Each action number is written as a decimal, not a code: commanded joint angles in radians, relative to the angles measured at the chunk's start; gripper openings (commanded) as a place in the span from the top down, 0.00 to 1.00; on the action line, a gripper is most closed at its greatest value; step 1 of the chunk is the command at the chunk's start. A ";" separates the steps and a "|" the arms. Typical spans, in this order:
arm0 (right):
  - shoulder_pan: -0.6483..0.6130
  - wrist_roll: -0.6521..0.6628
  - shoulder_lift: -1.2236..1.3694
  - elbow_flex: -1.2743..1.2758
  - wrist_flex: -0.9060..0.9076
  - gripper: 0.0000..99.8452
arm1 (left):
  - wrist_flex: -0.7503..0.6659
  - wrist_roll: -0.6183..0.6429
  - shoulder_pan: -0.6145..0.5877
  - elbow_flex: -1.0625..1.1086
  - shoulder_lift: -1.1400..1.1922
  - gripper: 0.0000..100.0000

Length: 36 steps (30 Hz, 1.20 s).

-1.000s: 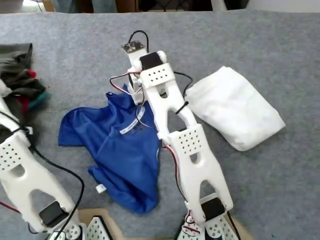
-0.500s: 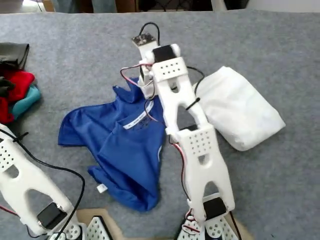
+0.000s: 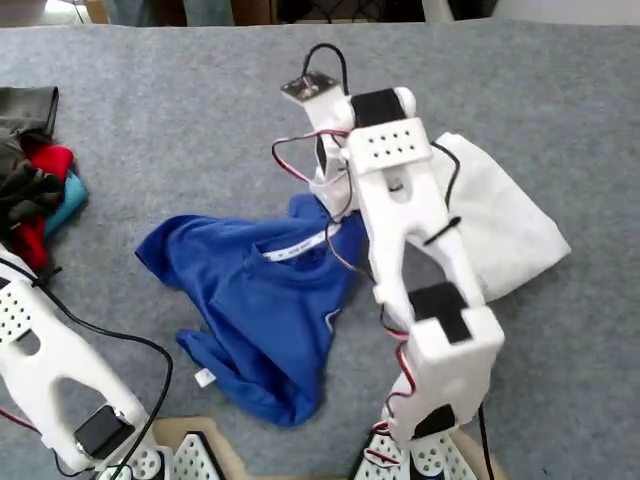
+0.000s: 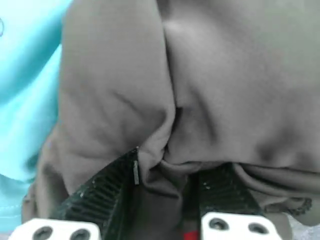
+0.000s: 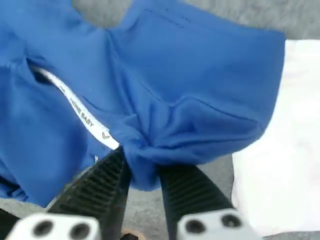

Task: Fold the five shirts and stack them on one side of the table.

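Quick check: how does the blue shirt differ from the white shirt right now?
The blue shirt lies crumpled and spread open; the white shirt is folded into a compact bundle. The right gripper is shut on the blue shirt near its collar; the white shirt is in no gripper. Both rest on the grey table.

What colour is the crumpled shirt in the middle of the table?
The shirt is blue; the high view shows it best.

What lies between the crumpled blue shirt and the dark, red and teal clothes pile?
Nothing but bare grey felt tabletop, as the high view shows.
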 commanded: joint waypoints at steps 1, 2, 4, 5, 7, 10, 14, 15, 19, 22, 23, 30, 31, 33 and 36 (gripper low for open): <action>0.005 -0.014 -0.116 0.047 -0.005 0.78 | 0.031 -0.035 0.007 0.015 0.000 0.82; 0.005 -0.044 -0.128 0.045 -0.005 0.70 | 0.031 -0.049 0.007 0.016 -0.014 0.82; -0.003 -0.058 -0.142 0.038 -0.020 0.55 | 0.031 -0.048 0.002 0.016 -0.044 0.82; -0.012 -0.051 -0.145 0.028 -0.021 0.48 | 0.031 -0.048 0.001 0.018 -0.063 0.82; -0.021 -0.052 -0.148 0.004 -0.018 0.38 | 0.031 -0.051 -0.005 0.022 -0.103 0.81; -0.017 -0.054 -0.153 -0.050 -0.017 0.39 | 0.031 -0.052 -0.016 0.024 -0.166 0.78; 0.049 -0.054 -0.153 -0.174 0.003 0.50 | 0.032 -0.054 -0.019 0.030 -0.265 0.76; 0.078 -0.054 -0.153 -0.206 0.003 0.55 | 0.032 -0.054 -0.016 0.039 -0.295 0.76; 0.227 -0.124 -0.153 -0.292 0.003 0.83 | 0.032 -0.054 0.007 0.120 -0.437 0.76; 0.336 -0.149 -0.153 -0.305 0.003 0.98 | 0.032 -0.054 0.058 0.246 -0.555 0.76; 0.370 -0.153 -0.153 -0.305 0.005 0.95 | 0.032 -0.054 0.082 0.291 -0.594 0.77; 0.655 -0.147 -0.136 -0.297 -0.028 0.98 | -0.103 -0.049 0.341 0.552 -0.689 0.77; 0.710 -0.146 -0.124 -0.282 -0.058 0.98 | -0.163 -0.049 0.366 0.595 -0.663 0.77; 0.821 -0.146 -0.096 -0.252 -0.101 0.98 | -0.247 -0.049 0.409 0.654 -0.608 0.77; 0.968 -0.143 -0.031 -0.166 -0.173 0.98 | -0.293 -0.058 0.453 0.720 -0.511 0.77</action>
